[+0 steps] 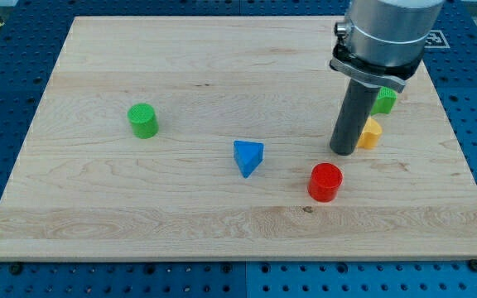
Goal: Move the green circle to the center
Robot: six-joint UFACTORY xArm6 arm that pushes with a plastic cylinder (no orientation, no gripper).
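Note:
The green circle [142,120] is a short green cylinder on the wooden board [98,207], at the view's left. My tip [344,151] rests on the board far to its right, right of the board's middle. The tip stands just left of a yellow block [371,132], touching or nearly touching it. A red cylinder [325,181] lies just below and left of the tip. A blue triangle [248,156] lies between the green circle and the tip.
A second green block [383,100] sits above the yellow block, partly hidden behind the rod. The board lies on a blue perforated table [7,83]. The arm's grey body [383,33] fills the view's top right.

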